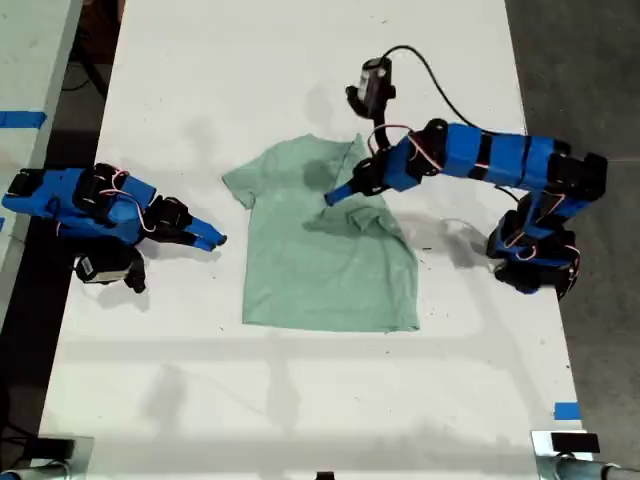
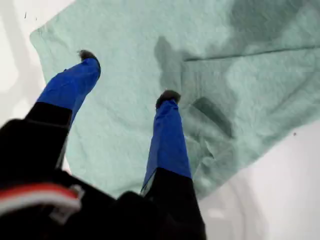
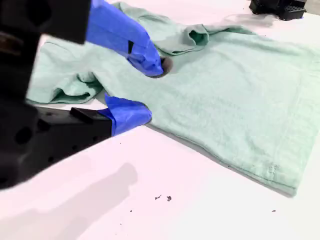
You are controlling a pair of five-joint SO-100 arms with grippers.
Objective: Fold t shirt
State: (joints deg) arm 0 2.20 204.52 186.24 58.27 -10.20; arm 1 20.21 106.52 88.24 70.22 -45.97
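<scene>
The t shirt (image 1: 325, 255)'s sleeve under my first tool (image 1: 333, 196) seems bunched, its shape unclear

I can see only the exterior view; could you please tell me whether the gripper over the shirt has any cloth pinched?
Observer: No. In the first wrist view my first gripper is open above the t shirt, with nothing pinched.
Operator: Thank you. And the gripper at the exterior view's left?
Observer: My second gripper is open too, right at the t shirt's edge; its lower finger sits over bare table.
</scene>
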